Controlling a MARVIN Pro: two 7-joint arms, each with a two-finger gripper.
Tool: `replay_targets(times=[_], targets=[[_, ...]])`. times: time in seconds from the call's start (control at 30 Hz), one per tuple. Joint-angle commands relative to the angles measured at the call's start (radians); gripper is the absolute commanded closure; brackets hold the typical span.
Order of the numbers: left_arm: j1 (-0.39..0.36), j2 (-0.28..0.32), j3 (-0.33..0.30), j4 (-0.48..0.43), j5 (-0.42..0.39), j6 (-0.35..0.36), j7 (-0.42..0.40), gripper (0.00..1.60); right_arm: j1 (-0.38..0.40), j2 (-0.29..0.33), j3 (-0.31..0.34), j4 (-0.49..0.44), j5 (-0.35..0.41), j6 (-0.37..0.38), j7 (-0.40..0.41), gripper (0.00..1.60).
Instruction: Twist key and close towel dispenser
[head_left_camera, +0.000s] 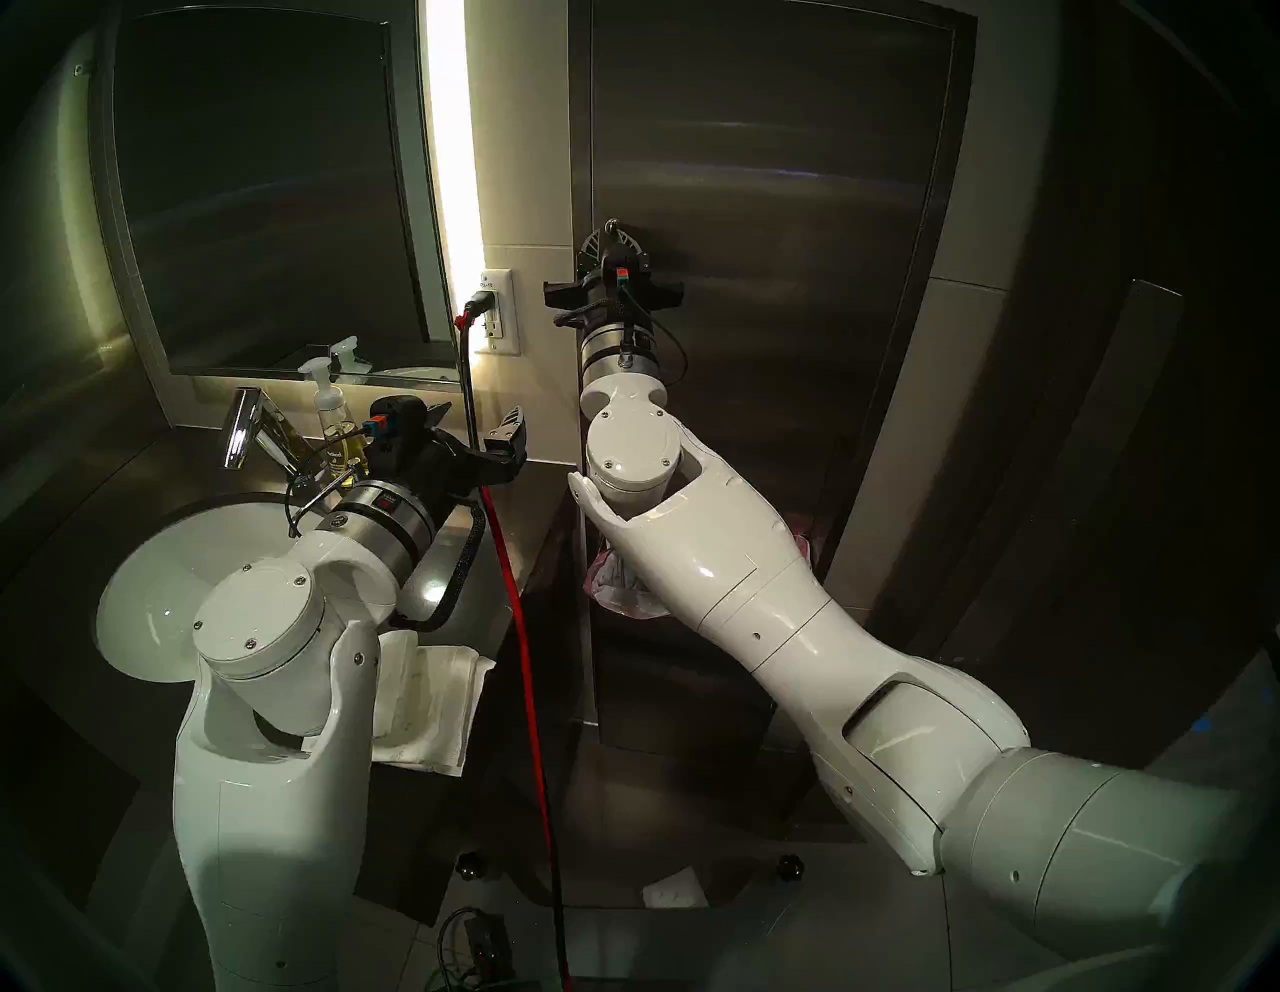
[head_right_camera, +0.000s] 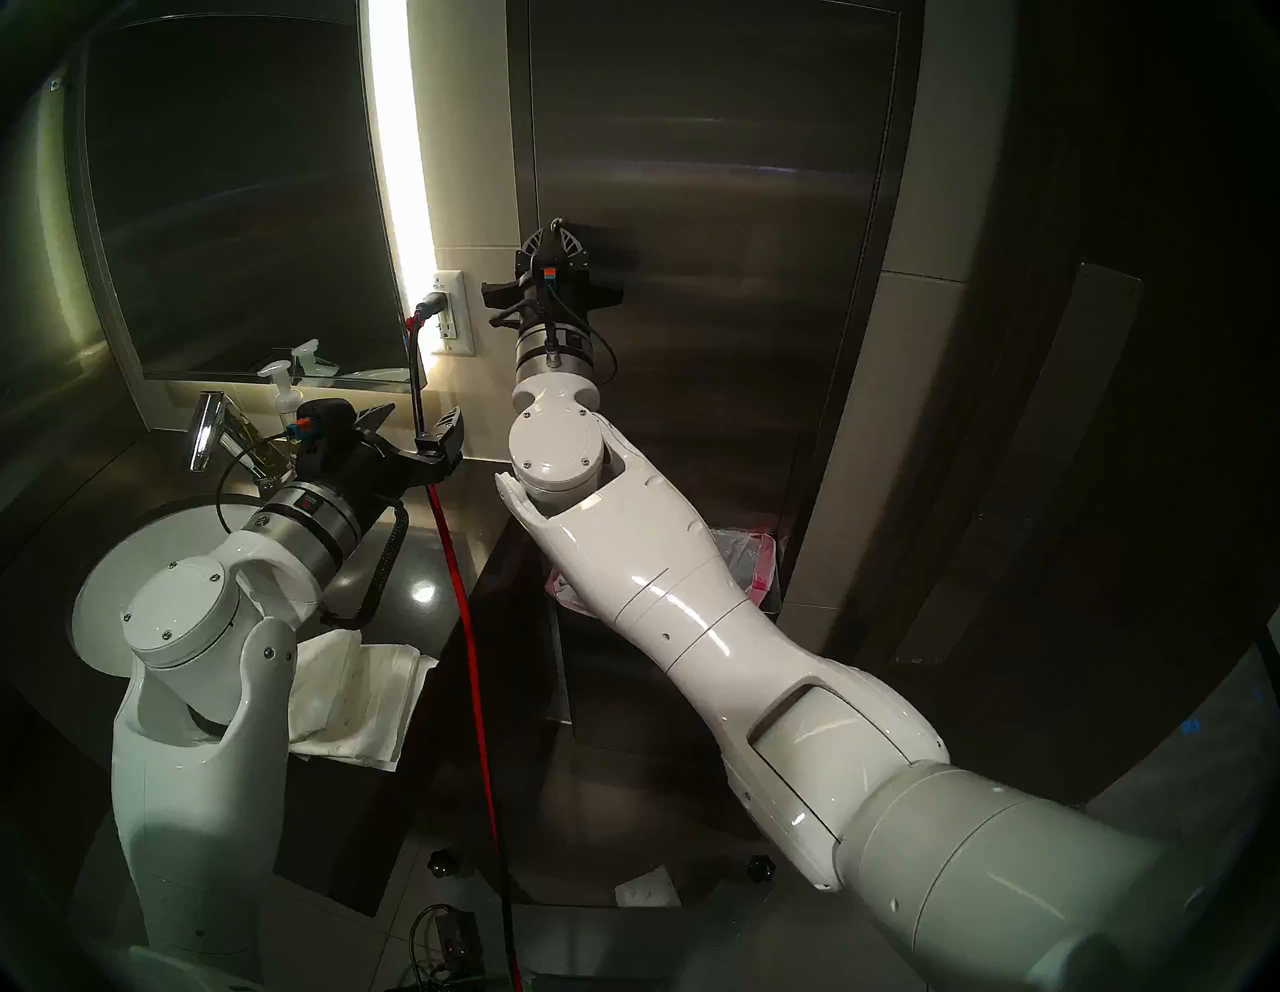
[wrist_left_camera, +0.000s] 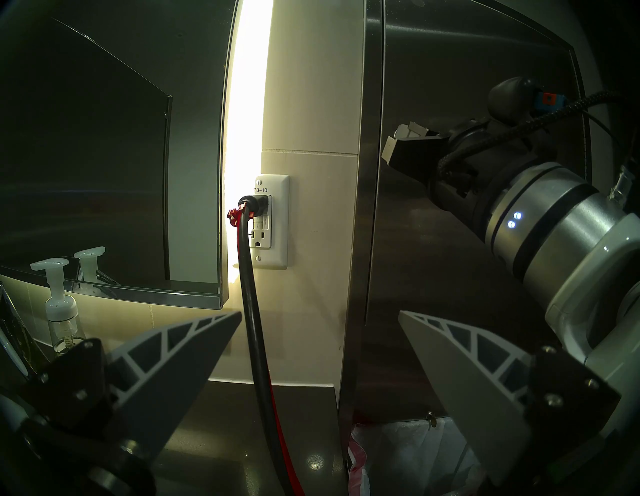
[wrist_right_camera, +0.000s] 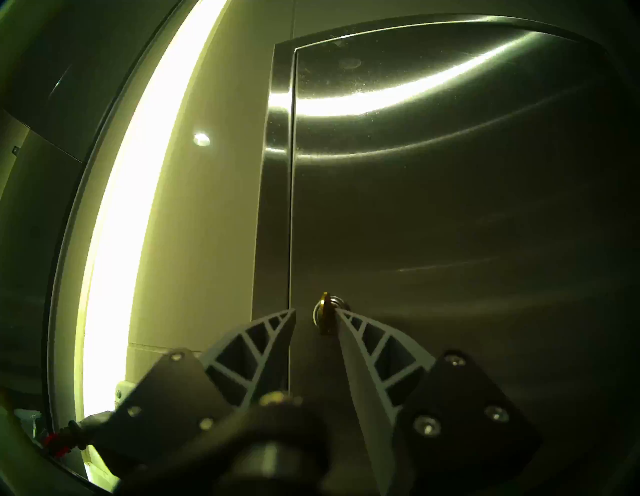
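Overall, the towel dispenser (head_left_camera: 762, 208) door sits flush with its frame. Over the counter, the left gripper (wrist_left_camera: 318, 318) hangs spread and empty. Smaller, the right gripper (wrist_right_camera: 316, 313) brackets the brass key (wrist_right_camera: 325, 311) in its lock, fingers slightly parted.

key (wrist_right_camera: 325, 313) blade hidden — lock (edge-on) half-covered

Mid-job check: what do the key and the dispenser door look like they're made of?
The key: likely brass, judging by its yellow-gold sheen; it sits in a silvery round lock cylinder. The towel dispenser door: apparently brushed stainless steel, grey with fine grain and streaked, soft reflections. The right gripper brackets the key.
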Motion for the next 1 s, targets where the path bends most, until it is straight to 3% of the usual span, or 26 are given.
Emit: replay_targets(times=[0.0, 0.03, 0.07, 0.1, 0.37, 0.47, 0.57, 0.77, 0.87, 0.97], targets=[[-0.006, -0.001, 0.001, -0.011, 0.001, -0.001, 0.002, 0.0, 0.038, -0.009, 0.011, 0.007, -0.006, -0.023, 0.001, 0.9], [-0.006, -0.001, 0.001, -0.011, 0.001, -0.001, 0.002, 0.0, 0.041, -0.011, 0.014, 0.012, -0.007, -0.026, 0.002, 1.22], [-0.006, -0.001, 0.001, -0.011, 0.001, -0.001, 0.002, 0.0, 0.042, -0.012, 0.014, 0.013, -0.007, -0.028, 0.003, 1.22], [-0.006, -0.001, 0.001, -0.011, 0.001, -0.001, 0.002, 0.0, 0.042, -0.012, 0.015, 0.014, -0.007, -0.029, 0.003, 1.34], [-0.006, -0.001, 0.001, -0.011, 0.001, -0.001, 0.002, 0.0, 0.038, -0.014, 0.015, 0.015, -0.012, -0.038, 0.009, 1.32], [-0.006, -0.001, 0.001, -0.011, 0.001, -0.001, 0.002, 0.0, 0.044, 0.002, -0.002, 0.009, -0.042, -0.013, 0.009, 1.51], [-0.006, -0.001, 0.001, -0.011, 0.001, -0.001, 0.002, 0.0, 0.039, 0.005, -0.005, -0.002, -0.057, 0.007, -0.006, 1.6], [-0.006, -0.001, 0.001, -0.01, 0.001, -0.001, 0.001, 0.0, 0.025, 0.056, -0.013, -0.092, -0.096, 0.034, -0.022, 1.6], [-0.006, 0.0, 0.001, -0.01, 0.001, -0.002, 0.001, 0.0, 0.033, 0.113, -0.035, -0.139, -0.133, 0.072, -0.003, 1.6], [-0.006, 0.0, 0.001, -0.01, 0.001, -0.002, 0.001, 0.0, 0.031, 0.141, -0.018, -0.174, -0.117, 0.113, 0.01, 1.6]])
